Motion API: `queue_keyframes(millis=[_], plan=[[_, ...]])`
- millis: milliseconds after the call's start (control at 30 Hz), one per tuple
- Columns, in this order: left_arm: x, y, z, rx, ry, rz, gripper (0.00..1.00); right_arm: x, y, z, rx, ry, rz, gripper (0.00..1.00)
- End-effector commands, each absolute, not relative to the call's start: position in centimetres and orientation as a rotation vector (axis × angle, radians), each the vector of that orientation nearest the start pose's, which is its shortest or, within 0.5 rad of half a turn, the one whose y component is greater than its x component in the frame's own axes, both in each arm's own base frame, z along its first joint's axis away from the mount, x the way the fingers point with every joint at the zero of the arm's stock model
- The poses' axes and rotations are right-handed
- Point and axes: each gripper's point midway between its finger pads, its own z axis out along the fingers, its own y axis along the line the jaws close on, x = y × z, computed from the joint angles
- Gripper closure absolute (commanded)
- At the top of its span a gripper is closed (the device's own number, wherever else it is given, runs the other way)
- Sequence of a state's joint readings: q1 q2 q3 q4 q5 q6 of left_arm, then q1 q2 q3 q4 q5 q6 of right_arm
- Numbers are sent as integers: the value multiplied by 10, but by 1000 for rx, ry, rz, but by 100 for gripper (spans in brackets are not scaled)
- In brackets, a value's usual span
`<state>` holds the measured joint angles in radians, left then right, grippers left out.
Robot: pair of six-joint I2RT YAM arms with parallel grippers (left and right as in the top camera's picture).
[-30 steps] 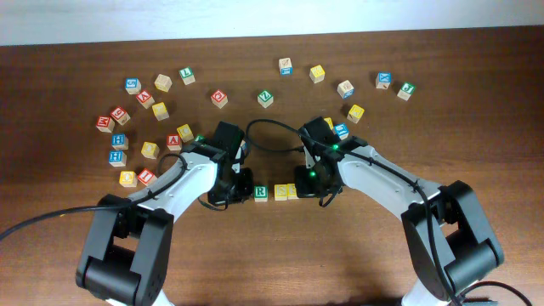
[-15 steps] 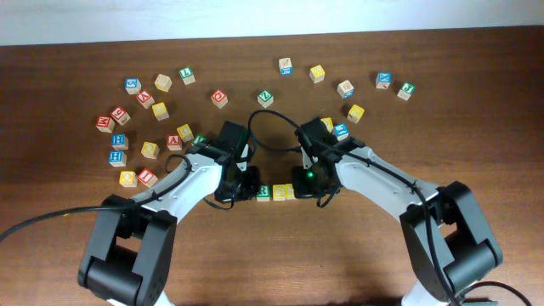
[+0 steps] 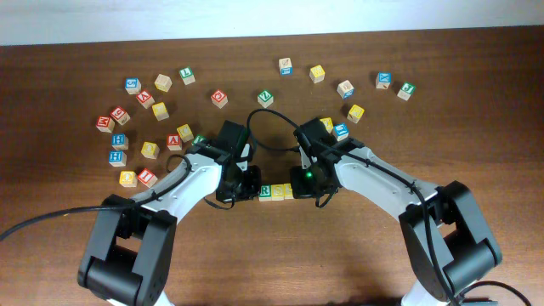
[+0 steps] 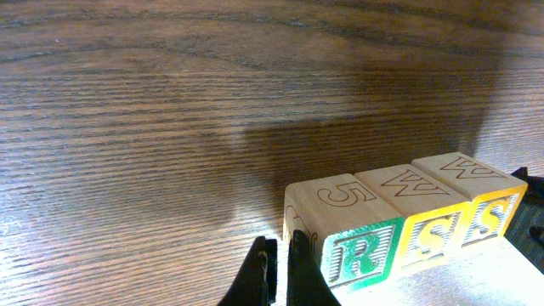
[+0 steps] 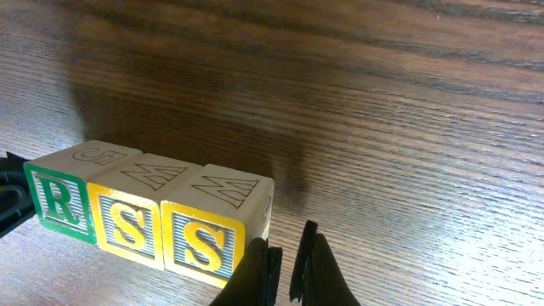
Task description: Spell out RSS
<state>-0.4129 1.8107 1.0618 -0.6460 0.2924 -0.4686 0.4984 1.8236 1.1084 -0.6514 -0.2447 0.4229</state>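
Observation:
Three wooden cubes lie in a tight row at the table's middle. They are the green R cube [image 3: 265, 192], a yellow S cube [image 3: 277, 192] and a second yellow S cube [image 3: 288, 191]. The left wrist view shows R [image 4: 357, 255], S [image 4: 429, 242] and S [image 4: 486, 223] side by side. My left gripper [image 3: 249, 189] [image 4: 282, 272] is shut and empty, its fingers against the R cube's left side. My right gripper [image 3: 303, 189] [image 5: 287, 272] is shut and empty, against the outer S cube [image 5: 204, 242].
Several loose letter cubes lie across the far half of the table. One cluster is at the left [image 3: 119, 140]. Others are at the back middle [image 3: 265, 98] and back right [image 3: 384, 81]. A blue cube [image 3: 342, 131] lies beside my right arm.
My left gripper moved right and pushed the R cube against the S cubes. My right gripper edged left. The gap in the row has closed.

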Motion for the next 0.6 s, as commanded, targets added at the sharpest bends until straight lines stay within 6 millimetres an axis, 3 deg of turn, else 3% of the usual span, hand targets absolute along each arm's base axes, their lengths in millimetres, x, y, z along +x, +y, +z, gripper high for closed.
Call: queue_keyframes(millis=[0,567], plan=[[292,-189,8,-51,3081,-562,100,287,214,11,-166,3056,497,96],[292,-189,8,-51,3080,-563,100,288,212,11,-96,3064,484,96]])
